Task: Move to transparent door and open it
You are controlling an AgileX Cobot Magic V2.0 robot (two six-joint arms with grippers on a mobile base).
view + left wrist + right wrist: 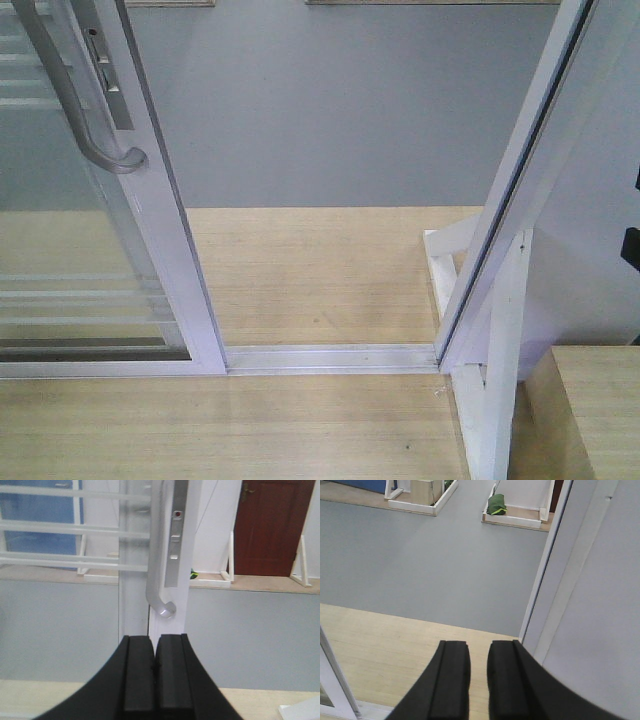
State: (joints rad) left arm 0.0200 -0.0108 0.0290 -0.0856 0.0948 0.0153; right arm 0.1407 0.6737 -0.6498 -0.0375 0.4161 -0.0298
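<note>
Two wrist views and one front view show the scene. Containers: a low white-framed tray (pixel 517 516) at 12 o'clock in the right wrist view holds a green object (pixel 496 505); what that object is cannot be told.

The transparent door (pixel 90 250) stands at 9 o'clock in the front view: glass in a white frame, thin horizontal white bars, a curved grey pull handle (pixel 85 110) on the stile, with a lock plate (pixel 105 75) beside it. An open gap lies between this stile and the white frame post (pixel 520 190) at 3 o'clock, with the floor track (pixel 330 358) across the bottom.

Left gripper (pixel 154 672): fingers together, gripping nothing, just below the handle's lower end, apart from it. Right gripper (pixel 479 677): fingers slightly apart, holding nothing, above the wooden floor (pixel 395 650).
</note>
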